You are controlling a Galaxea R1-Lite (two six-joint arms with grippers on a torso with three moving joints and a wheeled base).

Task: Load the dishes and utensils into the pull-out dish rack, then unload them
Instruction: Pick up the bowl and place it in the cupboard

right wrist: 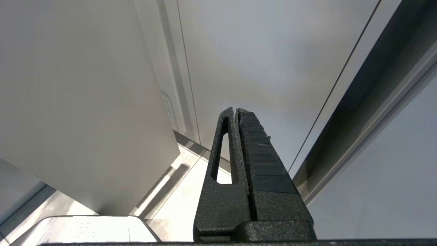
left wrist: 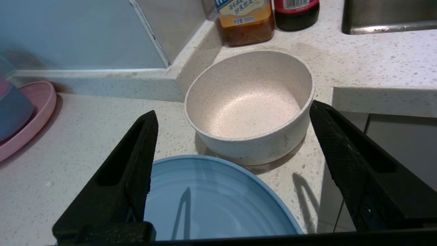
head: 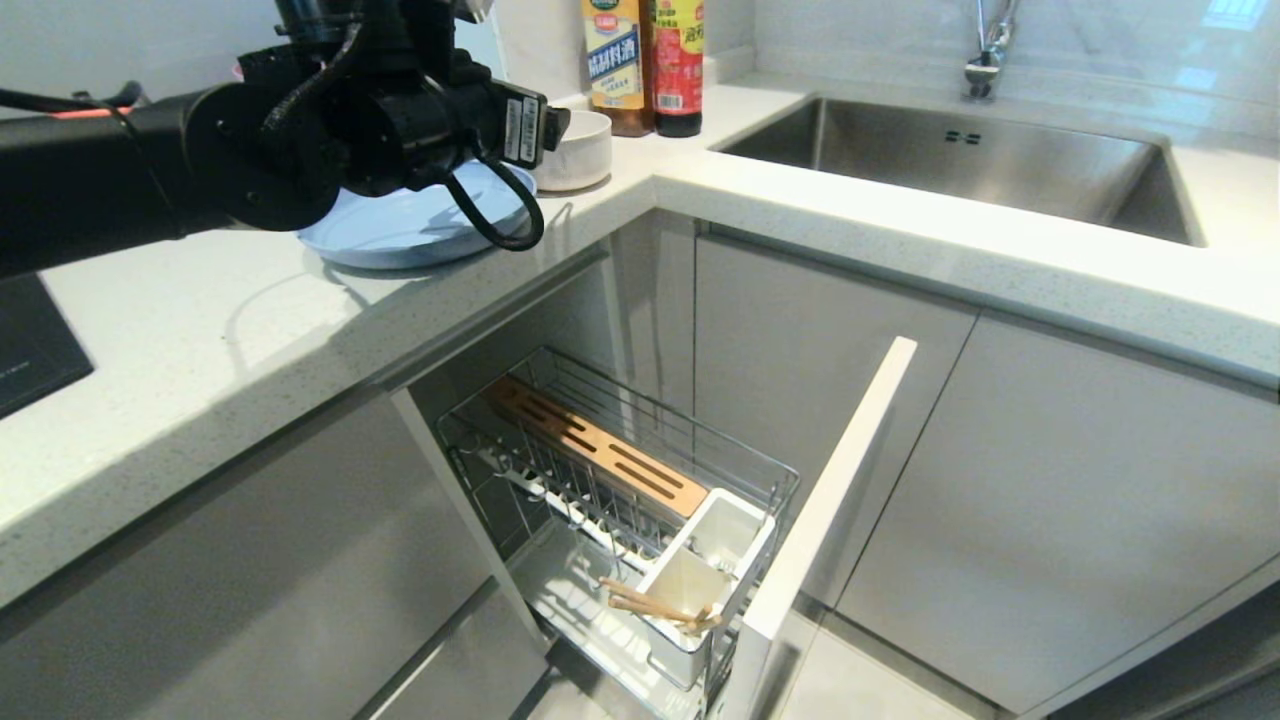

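Note:
On the countertop lies the light-blue plate (head: 400,235) (left wrist: 211,201), and the off-white bowl (head: 585,150) (left wrist: 249,106) stands upright just behind it. My left arm (head: 300,130) reaches over the plate. The left gripper (left wrist: 234,111) hovers open and empty above the plate's far rim, its fingertips (left wrist: 150,123) spread about as wide as the bowl. Below the counter, the dish rack (head: 560,400) is pulled out. The wooden chopsticks (head: 655,605) lean in its white cup (head: 690,590). My right gripper (right wrist: 236,111) is shut and parked low beside cabinet fronts.
Two sauce bottles (head: 645,60) stand behind the bowl. The steel sink (head: 980,165) and tap (head: 990,45) are at the right. A pink plate (left wrist: 30,116) holding a blue bowl (left wrist: 10,109) sits left of the gripper. A black cooktop (head: 30,345) is at the far left, and the rack's front panel (head: 840,470) juts out.

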